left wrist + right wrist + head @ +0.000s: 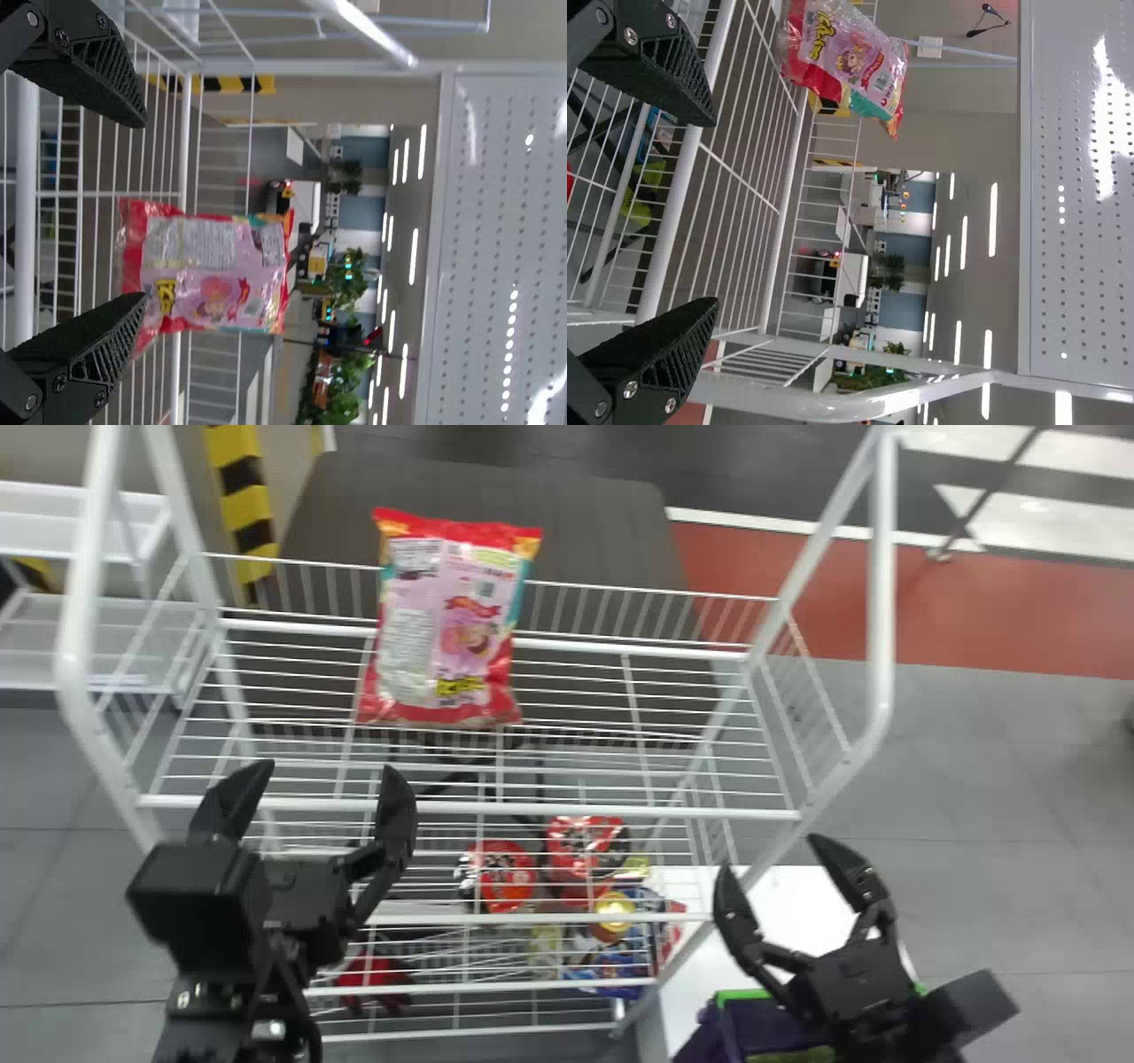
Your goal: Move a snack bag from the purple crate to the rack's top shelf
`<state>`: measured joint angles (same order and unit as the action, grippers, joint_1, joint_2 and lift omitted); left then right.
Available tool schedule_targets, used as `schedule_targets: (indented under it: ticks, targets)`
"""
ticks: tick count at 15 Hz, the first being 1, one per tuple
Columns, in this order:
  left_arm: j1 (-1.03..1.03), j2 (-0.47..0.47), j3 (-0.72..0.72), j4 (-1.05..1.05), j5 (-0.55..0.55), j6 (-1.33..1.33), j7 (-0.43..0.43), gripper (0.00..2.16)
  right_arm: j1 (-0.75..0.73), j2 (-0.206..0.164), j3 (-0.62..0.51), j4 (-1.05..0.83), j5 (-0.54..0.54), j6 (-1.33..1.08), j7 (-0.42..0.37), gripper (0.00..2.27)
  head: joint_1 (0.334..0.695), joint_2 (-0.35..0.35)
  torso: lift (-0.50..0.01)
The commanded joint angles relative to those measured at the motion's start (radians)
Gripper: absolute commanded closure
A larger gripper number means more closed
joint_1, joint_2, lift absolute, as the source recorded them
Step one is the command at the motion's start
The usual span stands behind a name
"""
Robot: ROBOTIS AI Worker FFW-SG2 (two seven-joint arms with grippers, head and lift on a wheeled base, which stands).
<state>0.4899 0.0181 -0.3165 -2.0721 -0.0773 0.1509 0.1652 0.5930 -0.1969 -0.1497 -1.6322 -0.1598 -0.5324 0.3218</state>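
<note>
Snack bag upright on rack's top shelf, left fingers and right fingers open, empty

Open: above front bar; right of snack bag | Obstacles: rear rail, side frames

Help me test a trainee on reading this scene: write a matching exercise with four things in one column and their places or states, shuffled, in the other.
Things:
1. snack bag
2. crate
3. left gripper
4. right gripper

Places and states, as the head view shows them:
A. open, beside or over number 2
B. upright on the top shelf
C. purple, low on the right
D. open, at the shelf's left half

Pairs: 1-B, 2-C, 3-D, 4-A
</note>
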Motion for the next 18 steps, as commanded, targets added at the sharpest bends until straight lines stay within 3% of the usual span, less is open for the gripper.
schedule_targets:
  ticks: [1,5,7,12,18]
  targets:
    - [-0.179,-0.012,-0.073,0.073,0.019,0.180,0.016,0.15,0.001,0.004,-0.001,0.069,0.000,-0.085,-0.001,0.12,0.695,-0.266,-0.012]
    - [-0.444,-0.021,-0.185,0.326,0.131,0.189,0.122,0.15,-0.018,0.007,-0.002,0.166,-0.009,-0.189,-0.001,0.12,0.695,-0.350,-0.012]
    - [-0.544,-0.021,-0.228,0.466,0.152,0.180,0.212,0.16,-0.022,0.007,-0.002,0.189,-0.012,-0.214,0.000,0.12,0.695,-0.350,-0.012]
    - [-0.625,-0.021,-0.254,0.601,0.148,0.091,0.315,0.19,-0.058,0.005,-0.007,0.239,-0.012,-0.241,0.002,0.12,0.695,-0.350,-0.012]
    - [-0.676,-0.021,-0.259,0.670,0.169,0.091,0.320,0.24,-0.096,0.005,0.002,0.288,-0.007,-0.257,0.006,0.12,0.695,-0.345,-0.012]
